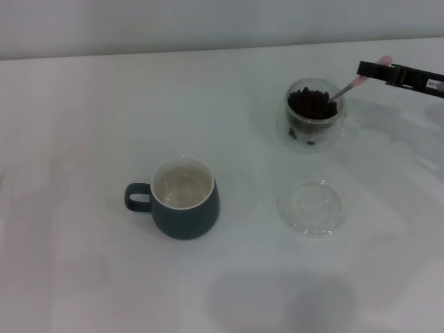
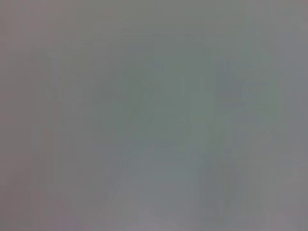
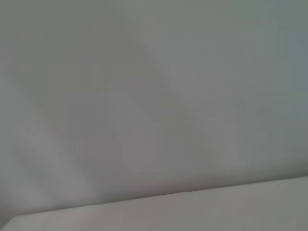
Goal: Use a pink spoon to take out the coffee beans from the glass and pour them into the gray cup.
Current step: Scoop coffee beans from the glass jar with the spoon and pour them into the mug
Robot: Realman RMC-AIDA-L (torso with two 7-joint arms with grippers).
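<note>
Right gripper (image 1: 380, 69) clamped on pink spoon (image 1: 355, 84) handle, bowl dipped among coffee beans (image 1: 312, 104) in glass (image 1: 313, 115), far right of table (image 1: 104, 104). Gray cup (image 1: 182, 198) near centre, well apart. Left gripper out of view.

On the table (image 1: 83, 104), the glass (image 1: 314, 115) stands far right, coffee beans (image 1: 312, 103) inside it. My right gripper (image 1: 374, 71) holds the pink spoon (image 1: 350, 87) slanting into them. The clear dish (image 1: 312, 207) lies before the glass; the gray cup (image 1: 184, 198) sits left of it.
</note>
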